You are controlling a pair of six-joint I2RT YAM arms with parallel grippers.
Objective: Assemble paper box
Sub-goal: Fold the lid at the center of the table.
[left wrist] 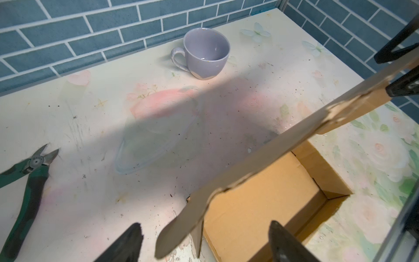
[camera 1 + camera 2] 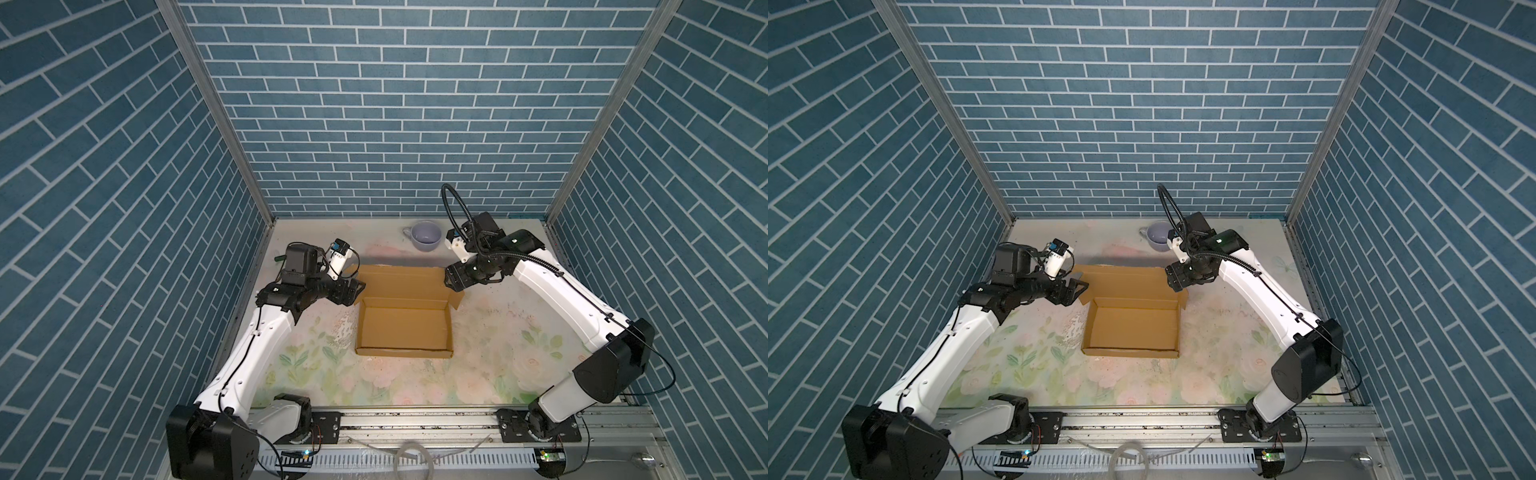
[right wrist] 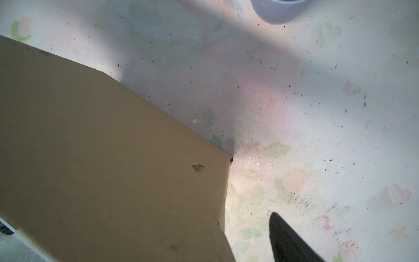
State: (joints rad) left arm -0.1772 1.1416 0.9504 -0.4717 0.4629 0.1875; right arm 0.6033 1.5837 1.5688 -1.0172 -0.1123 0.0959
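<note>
left gripper (image 1: 205, 226) spread, straddling left end of raised lid (image 2: 399, 282) on paper box (image 2: 403, 352). right gripper (image 2: 451, 282) spread round right end, not pinching. lid's long axis runs gripper to gripper along box's far wall. i judge next fold tips lid over box.

A lilac cup (image 2: 424, 236) stands upright just above the middle of the frame, on the flowered counter (image 2: 415, 386). Green-handled cutters (image 1: 27, 181) lie flat, well apart from it. Blue brick walls (image 2: 374, 104) fill the upper frame.
</note>
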